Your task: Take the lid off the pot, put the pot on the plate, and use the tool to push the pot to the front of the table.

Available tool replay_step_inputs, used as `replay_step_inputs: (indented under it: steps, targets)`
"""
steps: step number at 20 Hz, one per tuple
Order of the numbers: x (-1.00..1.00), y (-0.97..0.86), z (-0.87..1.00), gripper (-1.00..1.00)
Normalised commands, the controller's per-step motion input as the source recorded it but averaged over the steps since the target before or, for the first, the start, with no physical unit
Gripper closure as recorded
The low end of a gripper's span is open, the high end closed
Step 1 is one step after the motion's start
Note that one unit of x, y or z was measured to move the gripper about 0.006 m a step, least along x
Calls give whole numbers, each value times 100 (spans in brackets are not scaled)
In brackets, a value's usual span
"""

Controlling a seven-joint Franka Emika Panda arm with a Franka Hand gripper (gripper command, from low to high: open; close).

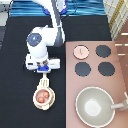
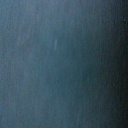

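Exterior view: the lid (image 1: 81, 51) is off and lies on the pinkish stove panel (image 1: 120, 70), at the top-left corner of the burner group, well apart from the pot (image 1: 43, 97). The pot sits open on the plate (image 1: 34, 99) on the black table (image 1: 15, 100), toward the view's bottom left, with its reddish contents showing. So I judge the first two steps done and the push to be the step in hand.

My tool (image 1: 43, 70) hangs over the table just above the pot in the view. The cream spatula (image 1: 45, 80) runs from beneath it down to the pot's near rim, its wider end touching or almost touching the pot. The hand covers the spatula's upper end, and the tool is closed on it. The wrist view gives me only a plain blue-grey field, no help.

As I judge it, the push calls for the spatula head to stay square behind the pot and low, and for a straight line toward the view's bottom, or the pot could skid off to one side
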Motion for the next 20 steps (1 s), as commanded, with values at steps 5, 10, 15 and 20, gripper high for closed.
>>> replay_step_inputs:
  steps: [5,10,15,20]
  targets:
    - [100,0,40,100]
    - [100,1,44,100]
    - [100,1,45,100]
    - [81,9,51,100]
